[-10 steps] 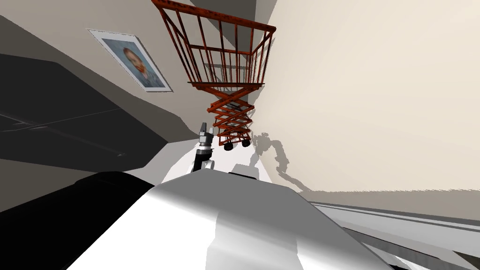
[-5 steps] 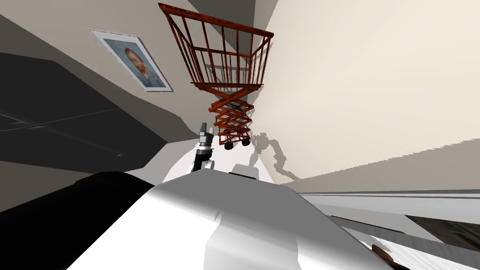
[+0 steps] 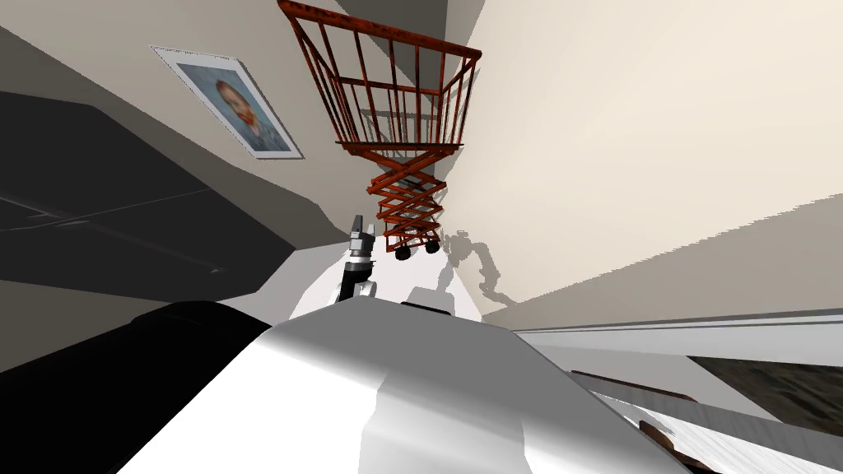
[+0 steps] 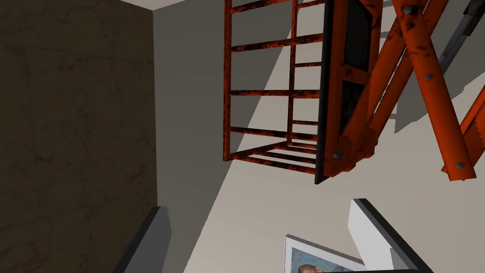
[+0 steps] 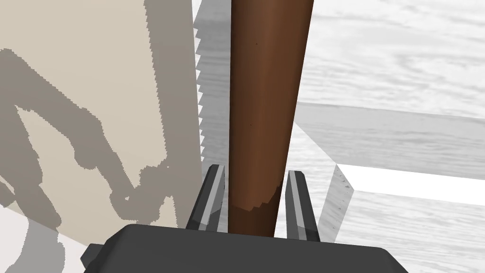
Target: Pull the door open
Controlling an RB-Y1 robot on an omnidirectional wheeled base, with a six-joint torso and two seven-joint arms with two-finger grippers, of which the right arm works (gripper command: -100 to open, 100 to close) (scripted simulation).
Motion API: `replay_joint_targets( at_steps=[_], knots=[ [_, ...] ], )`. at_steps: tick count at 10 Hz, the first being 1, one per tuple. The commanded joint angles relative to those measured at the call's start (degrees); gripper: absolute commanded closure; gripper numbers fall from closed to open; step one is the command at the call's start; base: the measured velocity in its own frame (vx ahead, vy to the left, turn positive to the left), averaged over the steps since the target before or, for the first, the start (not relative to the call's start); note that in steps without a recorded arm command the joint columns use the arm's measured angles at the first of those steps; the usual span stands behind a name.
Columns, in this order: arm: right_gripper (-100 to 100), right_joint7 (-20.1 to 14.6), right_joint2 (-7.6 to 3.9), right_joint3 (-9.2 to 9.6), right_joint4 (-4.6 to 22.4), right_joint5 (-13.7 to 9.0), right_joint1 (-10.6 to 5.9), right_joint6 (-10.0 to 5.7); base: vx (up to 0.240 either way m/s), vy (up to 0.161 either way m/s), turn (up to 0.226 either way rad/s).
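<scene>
The right gripper is narrowly open around the brown handle, with its fingers clear of both sides. The left gripper stands wide open and holds nothing.

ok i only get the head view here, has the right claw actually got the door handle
observer: No. The right wrist view shows the right claw open around the brown round bar handle, with gaps on both sides of it.
operator: and the left claw, open or shut
observer: Open. In the left wrist view the left claw has its fingers wide apart with nothing gripped.
operator: what's it pointing at
observer: Up along the rusty orange barred scissor-lift cart, close to its crossed legs but apart from them.
</scene>
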Motion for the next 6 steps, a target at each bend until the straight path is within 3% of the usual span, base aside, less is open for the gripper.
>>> replay_joint_targets(
  at_steps=[1,5,6],
  knots=[
    [100,1.3,0.23,1.22,-1.4,1.6,0.52,1.51,-0.144,0.045,-0.034],
    [100,2.9,0.49,4.12,-3.5,5.5,1.80,5.67,-0.143,0.043,-0.040],
    [100,2.7,0.31,3.49,-3.2,4.7,1.58,4.94,-0.068,0.028,-0.011]
  ],
)
